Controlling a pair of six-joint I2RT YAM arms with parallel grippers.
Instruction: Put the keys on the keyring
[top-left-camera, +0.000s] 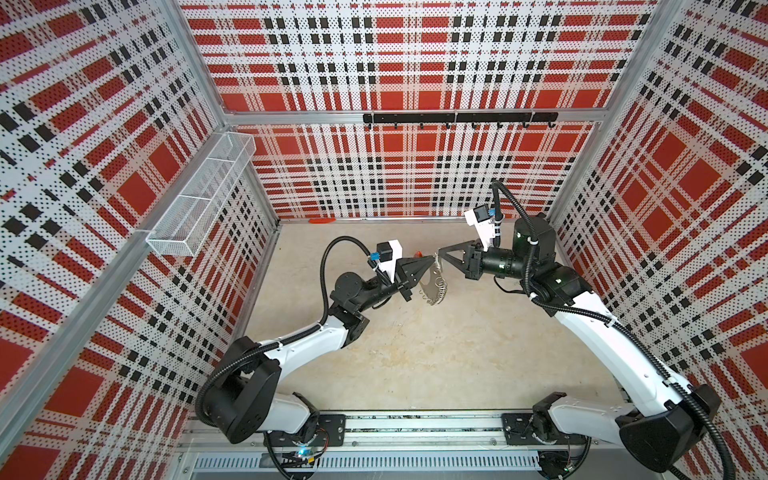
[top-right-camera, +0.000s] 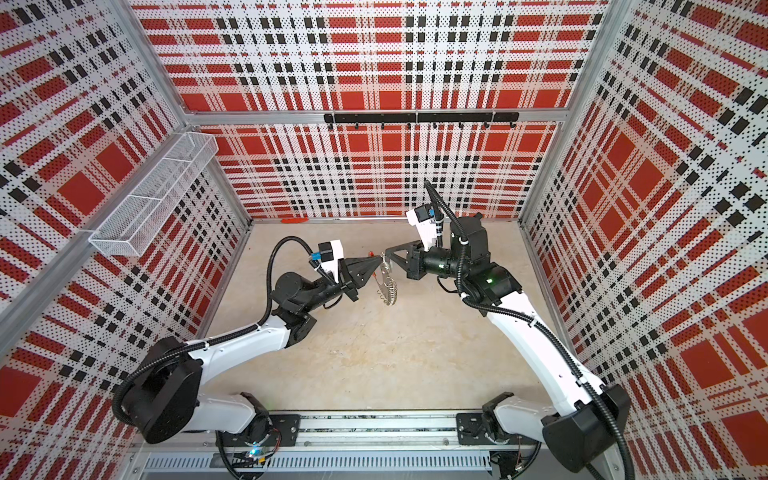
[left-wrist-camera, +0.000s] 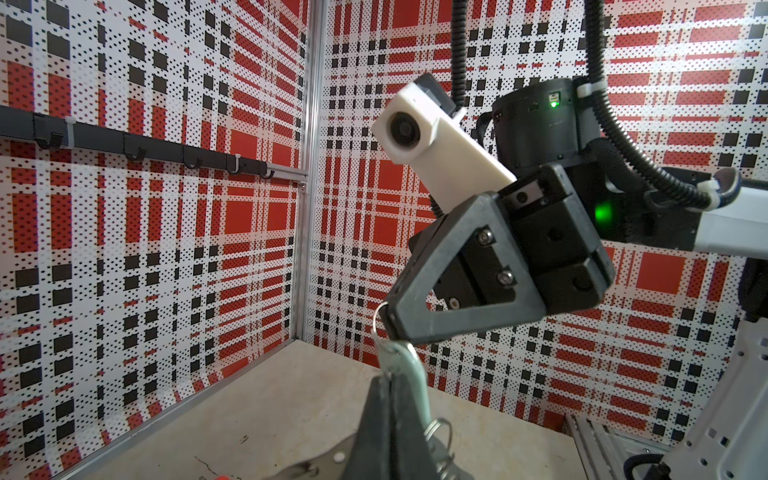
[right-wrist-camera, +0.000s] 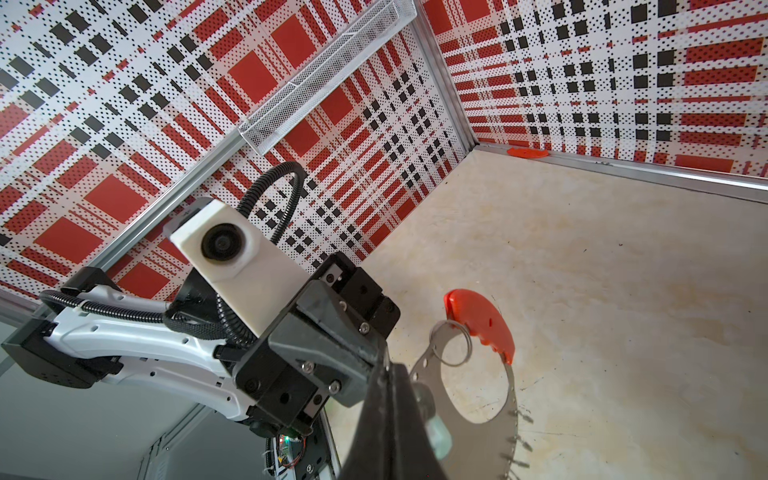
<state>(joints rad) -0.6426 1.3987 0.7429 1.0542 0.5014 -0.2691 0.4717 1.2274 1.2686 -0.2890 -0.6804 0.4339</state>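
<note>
Held open rnd keyring, ctr, off walls

Your left arm and right arm wear white shells over black joints, with black ribbed cable conduit zip-tied along each. Each wrist carries a white camera housing with a round dark lens. Your fingers are matte black open triangles fastened with silver screws. A green lamp glows on the right arm's motor housing.
</note>
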